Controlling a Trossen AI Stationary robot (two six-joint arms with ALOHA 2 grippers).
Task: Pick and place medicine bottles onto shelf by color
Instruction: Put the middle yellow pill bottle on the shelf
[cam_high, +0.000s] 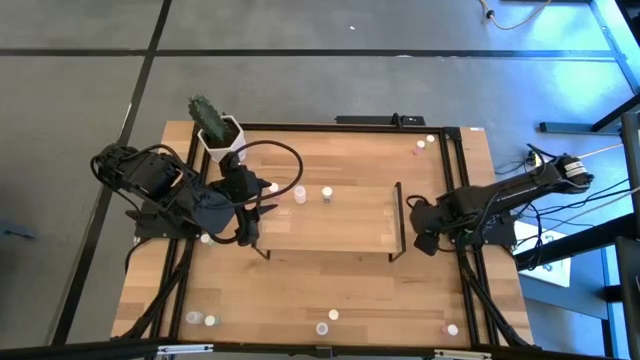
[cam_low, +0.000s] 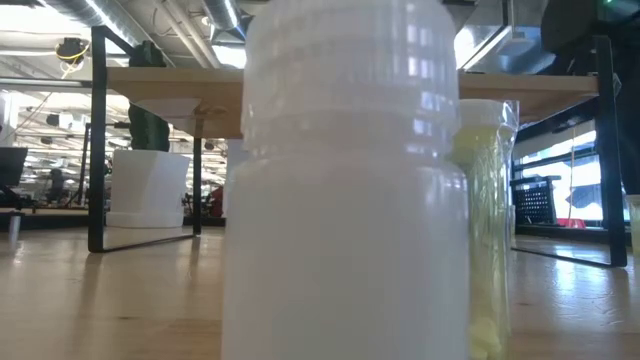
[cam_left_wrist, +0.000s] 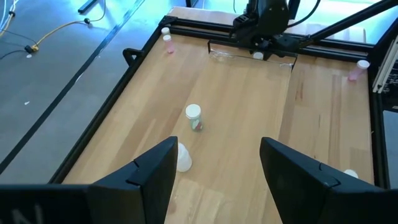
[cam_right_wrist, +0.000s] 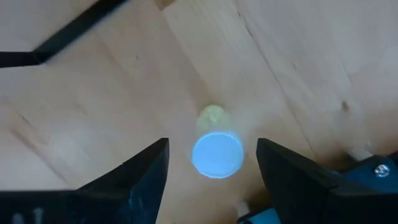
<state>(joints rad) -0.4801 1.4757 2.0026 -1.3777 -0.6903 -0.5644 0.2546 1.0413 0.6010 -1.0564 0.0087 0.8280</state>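
Right hand (cam_right_wrist: 211, 163) is spread, pointing down at the surface (cam_right_wrist: 292, 74), with one yellow-green bottle (cam_right_wrist: 216, 149) standing upright between its fingers (cam_right_wrist: 143, 171), untouched by either. Left hand (cam_left_wrist: 214, 165) is likewise spread and empty; a white bottle (cam_left_wrist: 180, 158) lies just ahead between its fingers, a second bottle (cam_left_wrist: 194, 117) stands farther on. The shelf (cam_high: 330, 225) sits between both hands.
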